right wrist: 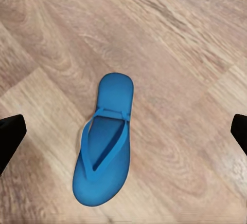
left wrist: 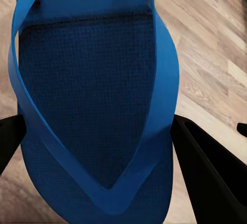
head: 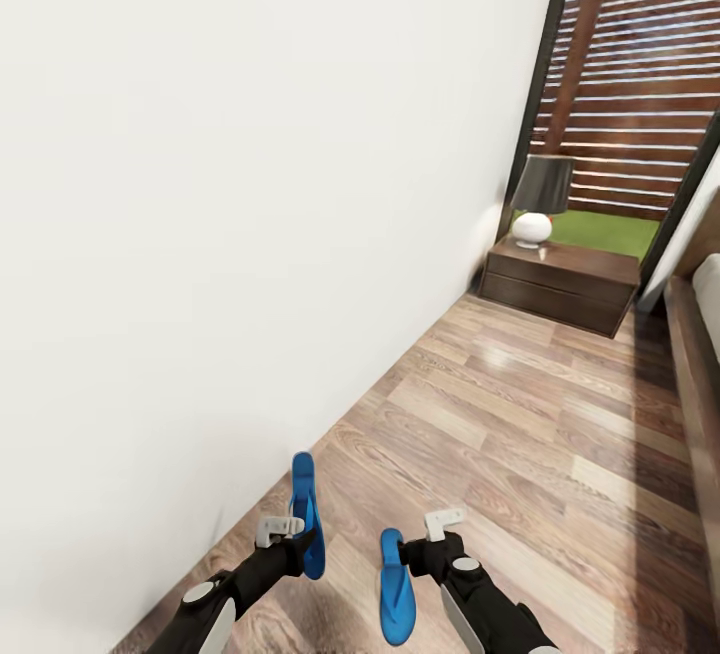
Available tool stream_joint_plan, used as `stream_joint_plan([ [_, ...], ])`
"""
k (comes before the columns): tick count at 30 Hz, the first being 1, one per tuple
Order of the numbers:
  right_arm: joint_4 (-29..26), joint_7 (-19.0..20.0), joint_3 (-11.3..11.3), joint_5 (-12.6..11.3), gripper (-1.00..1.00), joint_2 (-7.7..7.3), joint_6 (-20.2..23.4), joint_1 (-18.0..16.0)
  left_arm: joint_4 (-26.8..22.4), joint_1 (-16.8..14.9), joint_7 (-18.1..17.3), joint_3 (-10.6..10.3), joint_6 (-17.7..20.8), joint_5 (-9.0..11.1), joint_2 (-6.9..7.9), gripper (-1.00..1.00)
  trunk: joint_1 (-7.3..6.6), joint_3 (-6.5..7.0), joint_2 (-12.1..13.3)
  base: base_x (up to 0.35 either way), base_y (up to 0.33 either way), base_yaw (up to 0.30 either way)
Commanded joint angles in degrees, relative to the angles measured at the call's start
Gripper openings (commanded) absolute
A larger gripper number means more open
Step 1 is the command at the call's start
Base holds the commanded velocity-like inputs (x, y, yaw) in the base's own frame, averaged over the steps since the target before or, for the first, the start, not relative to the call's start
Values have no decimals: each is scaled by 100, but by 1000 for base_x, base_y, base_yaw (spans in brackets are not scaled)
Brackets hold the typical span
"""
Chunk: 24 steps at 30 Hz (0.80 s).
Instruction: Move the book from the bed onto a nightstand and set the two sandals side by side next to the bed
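I see two blue sandals near the white wall. One sandal (head: 305,509) is off the floor on its edge, and my left gripper (head: 298,546) is shut on it; in the left wrist view this sandal (left wrist: 92,95) sits between the black fingers (left wrist: 206,167). The other sandal (head: 396,589) lies flat on the wood floor, strap up. My right gripper (head: 410,556) hangs open above it, and the right wrist view shows that sandal (right wrist: 105,154) below the wide-spread fingers, untouched. The nightstand (head: 560,284) stands far ahead. The bed (head: 700,364) runs along the right edge. The book is out of view.
A white wall (head: 230,214) stands close on my left. A dark-shaded lamp (head: 540,199) sits on the nightstand in front of a tall window (head: 640,84) showing a slatted fence. Open plank floor (head: 540,434) stretches between me and the nightstand.
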Motion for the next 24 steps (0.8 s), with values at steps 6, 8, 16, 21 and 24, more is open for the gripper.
stream_joint_plan([
  [6,-11,-26,27,-20,100,-6,34,0,0,-3,-19,-5,18,48,0,-100,14,-139,-10,0,0,0],
  [8,-11,-26,28,-20,100,-6,32,0,0,-3,-19,-5,18,48,0,-100,19,-183,-13,0,0,0],
  [16,-19,-20,20,-20,100,-10,9,0,0,-3,-19,-5,18,48,0,-100,40,-360,-24,0,0,0],
  [21,-20,-17,23,-20,100,-10,8,2,0,-3,-19,-5,19,48,0,-100,53,-471,-31,0,0,0],
  [24,-20,-19,27,-20,100,-5,8,3,0,-3,-19,-5,25,48,0,-100,60,-537,-35,0,0,0],
])
